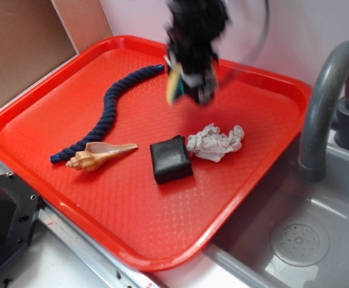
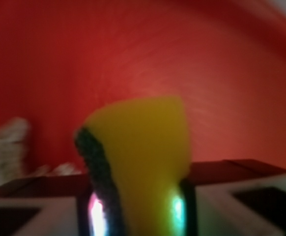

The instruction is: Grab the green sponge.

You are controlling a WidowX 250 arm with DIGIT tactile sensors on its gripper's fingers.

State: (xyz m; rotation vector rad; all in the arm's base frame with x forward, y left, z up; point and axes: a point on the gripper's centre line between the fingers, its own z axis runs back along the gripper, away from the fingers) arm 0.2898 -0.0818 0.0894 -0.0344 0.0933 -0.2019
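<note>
Red textured plastic tray (image 1: 132,210) fills most of the exterior view, resting on a pale counter beside a grey sink basin (image 1: 318,240) with a curved grey faucet (image 1: 324,102); a pale wall and a brown board stand behind it.

Above the far middle of the tray hangs the black robot gripper (image 1: 189,81), blurred in this view. Its jaws are closed narrowly on the small yellow-and-dark-green kitchen sponge (image 1: 174,84), which is lifted clear of the tray surface and shows as a yellow-green sliver at the gripper's left edge. In the wrist view the sponge (image 2: 143,162) stands pinched between the two fingers, one of which (image 2: 231,196) appears pale with a dark top at lower right. The yellow foam faces the camera, and the dark green scouring layer runs down its left edge. The red tray (image 2: 133,49) is blurred behind it.

On the tray, a dark blue twisted rope (image 1: 105,114) snakes along the left side. A tan spiral seashell (image 1: 99,156) lies just beside the rope's near end. A glossy black square block (image 1: 171,159) sits near the middle, and a crumpled white-grey rag (image 1: 215,143) lies just to its right, close to touching. The rag (image 2: 8,147) also appears as a pale smear at the wrist view's left edge.
</note>
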